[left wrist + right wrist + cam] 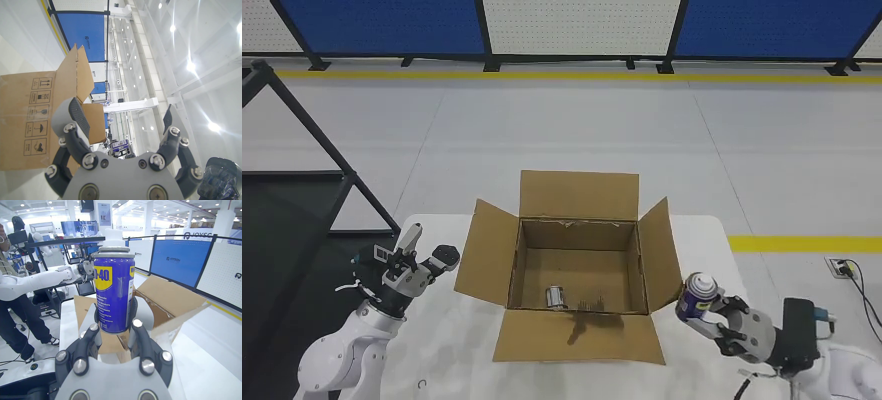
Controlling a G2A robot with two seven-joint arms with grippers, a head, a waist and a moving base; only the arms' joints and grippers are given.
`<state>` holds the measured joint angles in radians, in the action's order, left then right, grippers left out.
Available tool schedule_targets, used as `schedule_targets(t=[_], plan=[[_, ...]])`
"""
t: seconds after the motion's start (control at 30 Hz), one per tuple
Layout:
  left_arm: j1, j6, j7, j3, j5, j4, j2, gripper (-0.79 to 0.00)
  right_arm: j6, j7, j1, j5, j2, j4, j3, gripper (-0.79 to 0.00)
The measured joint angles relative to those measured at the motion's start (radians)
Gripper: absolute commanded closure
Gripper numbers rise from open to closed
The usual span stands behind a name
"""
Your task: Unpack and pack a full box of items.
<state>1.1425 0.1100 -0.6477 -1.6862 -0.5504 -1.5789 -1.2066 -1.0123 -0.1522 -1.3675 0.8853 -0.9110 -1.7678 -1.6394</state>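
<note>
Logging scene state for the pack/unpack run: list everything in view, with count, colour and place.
cardboard box: 1, brown, mid-table, flaps open
small item: 1, silvery, on the box floor near the front wall; type unclear
spray can: 1, blue and yellow with a white cap, outside the box by its right flap
table: 1, white, under the box
rack: 1, black, off the table's left end
partition panels: several, blue and white, at the back
left gripper: open, empty, left of the box
right gripper: shut on the spray can
</note>
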Motion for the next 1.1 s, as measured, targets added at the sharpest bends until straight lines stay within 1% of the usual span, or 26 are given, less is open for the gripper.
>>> schedule_targets(t=[0.1,0.2,0.87,0.97,1.1], plan=[[0.0,0.0,0.0,0.0,0.0,0.0,0.0,-0.785,0.0,-0.126,-0.081,0.076,0.026,0.015,-0.048,0.0],[0.0,0.0,0.0,0.0,0.0,0.0,0.0,-0.785,0.0,-0.195,-0.13,0.172,0.047,0.032,-0.063,0.0],[0.0,0.0,0.0,0.0,0.0,0.0,0.0,-0.785,0.003,-0.181,-0.128,0.162,0.045,0.037,-0.055,0.0],[0.0,0.0,0.0,0.0,0.0,0.0,0.0,-0.785,0.0,-0.215,-0.112,0.144,0.042,0.108,-0.042,0.0],[0.0,0.0,0.0,0.0,0.0,0.0,0.0,-0.785,0.0,-0.347,-0.08,0.22,0.044,0.25,0.015,0.0]])
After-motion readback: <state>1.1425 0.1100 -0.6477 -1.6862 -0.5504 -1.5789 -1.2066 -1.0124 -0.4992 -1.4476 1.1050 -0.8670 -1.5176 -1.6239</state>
